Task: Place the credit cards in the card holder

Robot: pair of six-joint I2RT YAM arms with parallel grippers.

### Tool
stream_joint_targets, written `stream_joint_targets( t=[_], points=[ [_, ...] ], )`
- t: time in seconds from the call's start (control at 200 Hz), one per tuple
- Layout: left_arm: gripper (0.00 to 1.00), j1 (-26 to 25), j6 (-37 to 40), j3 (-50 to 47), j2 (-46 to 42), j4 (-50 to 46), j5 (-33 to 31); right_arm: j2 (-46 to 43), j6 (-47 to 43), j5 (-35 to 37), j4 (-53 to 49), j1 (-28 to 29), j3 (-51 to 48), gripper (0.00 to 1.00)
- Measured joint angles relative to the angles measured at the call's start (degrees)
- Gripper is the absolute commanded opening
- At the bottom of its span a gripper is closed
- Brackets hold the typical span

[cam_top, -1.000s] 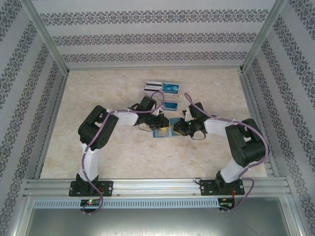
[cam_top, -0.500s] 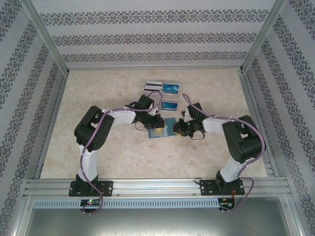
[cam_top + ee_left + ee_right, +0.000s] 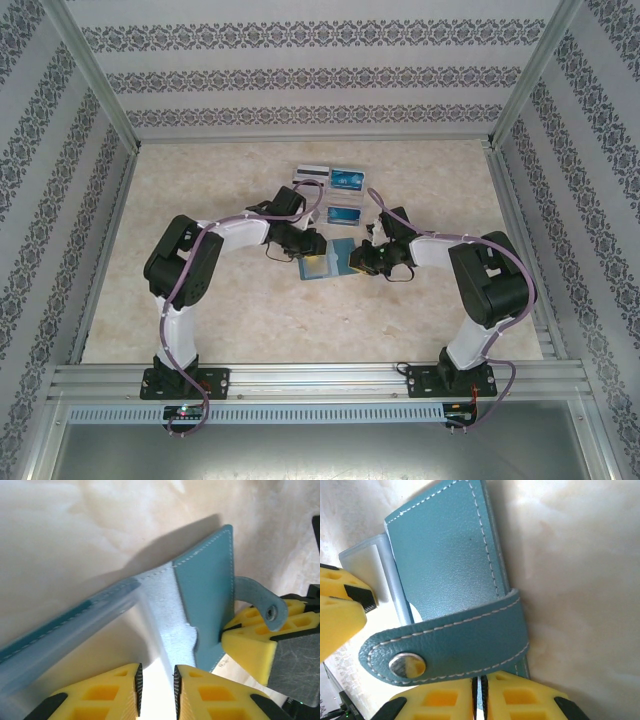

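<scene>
The teal card holder (image 3: 324, 264) lies open at mid-table between both grippers. My right gripper (image 3: 358, 262) is shut on the edge of its cover (image 3: 440, 555), with the snap strap (image 3: 445, 647) folded across just above the jaws. From the left wrist view the holder (image 3: 205, 595) stands propped open, showing its pale inside (image 3: 165, 615). My left gripper (image 3: 156, 690) sits at its mouth with jaws slightly apart; something white shows between them, and I cannot tell whether it is a card. Three credit cards (image 3: 311, 174), (image 3: 348, 178), (image 3: 345, 213) lie behind the holder.
Aluminium rails (image 3: 320, 380) run along the near edge and patterned walls (image 3: 40, 200) enclose the table on three sides. The right gripper's yellow finger (image 3: 250, 645) sits close beside my left gripper.
The left gripper's jaws have parted a little and the left arm has drawn back to the left. The holder and right gripper shifted slightly left.
</scene>
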Motion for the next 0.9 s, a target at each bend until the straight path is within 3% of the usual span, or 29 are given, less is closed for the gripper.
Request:
stream_joint_targets(
  t=[0.545, 0.809, 0.899],
  points=[
    [0.18, 2.29, 0.83, -6.58, -3.93, 2.89, -0.46, 0.00, -0.81, 0.04, -0.33, 0.00, 0.11, 0.16],
    [0.19, 3.74, 0.90, -7.91, -5.09, 2.91, -0.68, 0.00, -0.83, 0.90, -1.66, 0.85, 0.90, 0.17],
    [0.25, 3.74, 1.09, -7.91, -5.27, 2.86, -0.85, -0.07, -1.22, 1.64, -2.89, 1.44, 1.68, 0.20]
  ],
)
